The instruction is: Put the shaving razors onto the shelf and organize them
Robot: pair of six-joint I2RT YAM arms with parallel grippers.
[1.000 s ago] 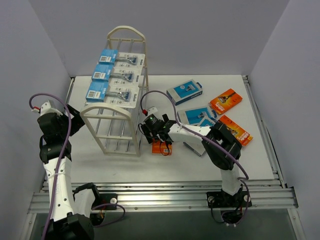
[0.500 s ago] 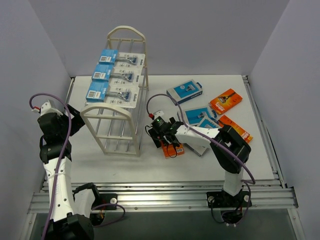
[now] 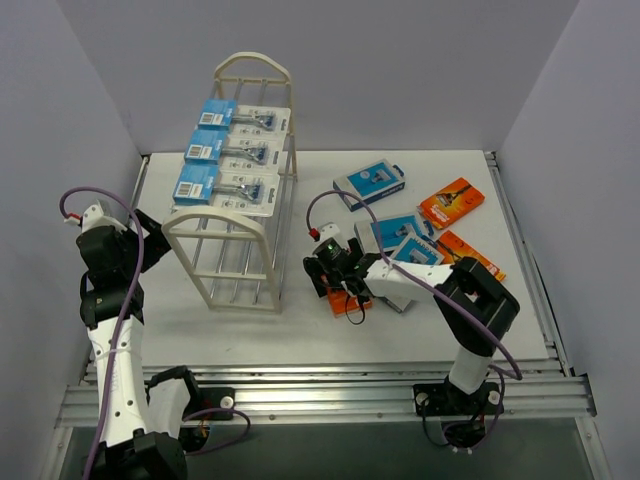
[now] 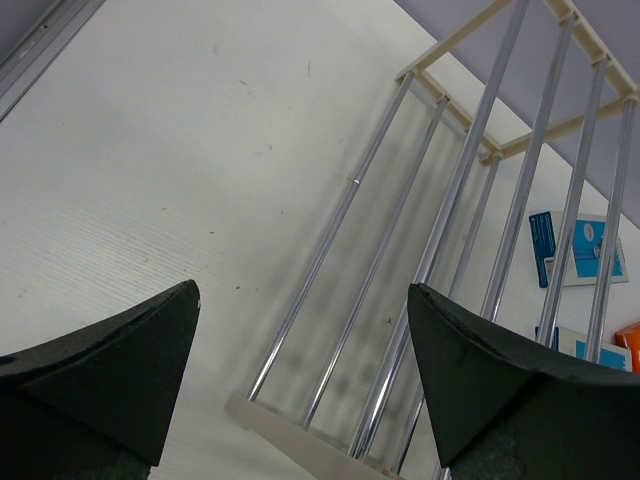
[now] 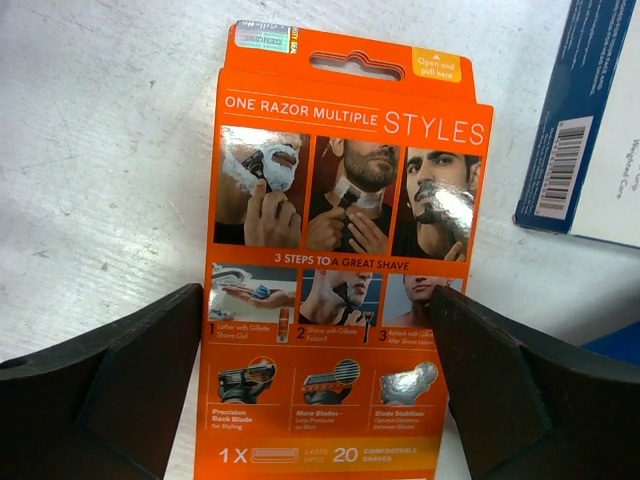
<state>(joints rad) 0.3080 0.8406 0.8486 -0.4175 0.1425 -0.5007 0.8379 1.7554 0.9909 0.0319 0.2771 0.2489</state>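
In the top view, the shelf [image 3: 240,262] stands on the left half of the white bench [image 3: 200,335], with its long side running away from the arms. Three blister cards [image 3: 232,152] lie side by side on its top tier, blue headers to the left. The left tool [image 3: 152,240] hangs just beside the shelf's near left corner. The right tool [image 3: 338,280] sits low just right of the shelf's near end, over an orange box [image 3: 352,303] that lies flat on the bench. Farther right lie three blue-and-white boxes [image 3: 369,182]. Two other orange boxes [image 3: 451,202] lie toward the bench's right edge.

In the left wrist view, the left tool [image 4: 302,292] is spread wide and holds nothing. Bare bench [image 4: 150,150] and the lower rods of the shelf [image 4: 450,200] show between and beyond its fingers. A blue-and-white box [image 4: 580,250] is visible through the rods.

In the right wrist view, the right tool [image 5: 315,298] is also spread wide, with one dark finger over each long edge of the orange box [image 5: 340,200]. The box lies on the bench [image 5: 100,150] with its panel of shaving photos facing up. Whether the fingers touch it cannot be told. The corner of a blue-and-white box [image 5: 590,110] lies just past the orange box's far right corner, apart from it.
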